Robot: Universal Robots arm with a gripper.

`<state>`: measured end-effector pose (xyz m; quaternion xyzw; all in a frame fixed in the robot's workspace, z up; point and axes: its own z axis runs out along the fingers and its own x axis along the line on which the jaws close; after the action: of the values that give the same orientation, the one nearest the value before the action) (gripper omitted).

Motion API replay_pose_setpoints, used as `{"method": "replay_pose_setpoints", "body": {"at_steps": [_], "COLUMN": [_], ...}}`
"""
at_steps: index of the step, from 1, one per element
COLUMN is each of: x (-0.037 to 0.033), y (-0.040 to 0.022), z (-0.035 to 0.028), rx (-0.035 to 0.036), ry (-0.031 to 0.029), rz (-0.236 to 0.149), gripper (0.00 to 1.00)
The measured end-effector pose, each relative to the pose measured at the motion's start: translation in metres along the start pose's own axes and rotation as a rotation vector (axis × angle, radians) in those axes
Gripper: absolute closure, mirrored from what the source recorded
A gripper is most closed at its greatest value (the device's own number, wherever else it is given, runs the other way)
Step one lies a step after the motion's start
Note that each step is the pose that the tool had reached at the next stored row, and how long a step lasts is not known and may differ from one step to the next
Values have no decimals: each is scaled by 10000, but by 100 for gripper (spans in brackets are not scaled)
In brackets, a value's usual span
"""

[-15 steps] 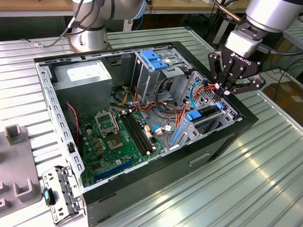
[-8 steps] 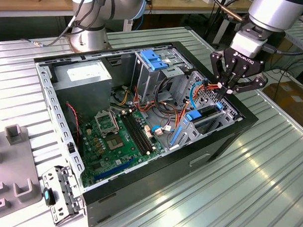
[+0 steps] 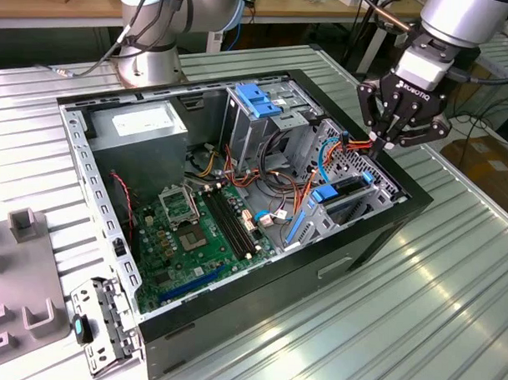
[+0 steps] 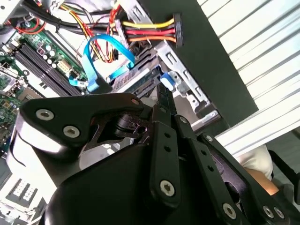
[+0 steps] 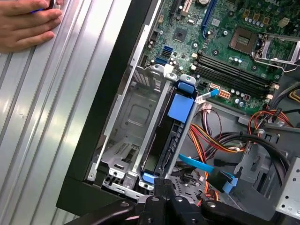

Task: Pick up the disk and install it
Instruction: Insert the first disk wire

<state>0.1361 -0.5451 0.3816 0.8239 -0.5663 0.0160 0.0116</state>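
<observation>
PC case [image 3: 258, 315] w/ drive cage [image 5: 131, 117] holding 1 disk [image 5: 171, 136] on blue rails [image 5: 180, 108]. Gripper [image 3: 381, 144] clenched, empty; disk just below its tips, contact can't tell.

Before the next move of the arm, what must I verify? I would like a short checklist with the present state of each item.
1. Disk sits in the drive cage: ok. Fully latched: cannot tell.
2. Tool shut and holding nothing, at the cage's end: ok.
3. Cables away from the tool: not ok, they hang close beside it.
4. Hand off the table: not ok, it rests there near the case.
</observation>
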Motion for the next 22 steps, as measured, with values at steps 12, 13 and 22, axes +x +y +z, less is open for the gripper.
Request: {"method": "replay_pose_setpoints", "body": {"at_steps": [12, 13, 22], "x": [-89, -97, -155], "y": [-207, -225, -322], "z": [-4, -4, -1], "rx": [10, 11, 51], "ry": [0, 0, 1], "rz": [-267, -287, -1283], "gripper": [89, 89, 89]}}
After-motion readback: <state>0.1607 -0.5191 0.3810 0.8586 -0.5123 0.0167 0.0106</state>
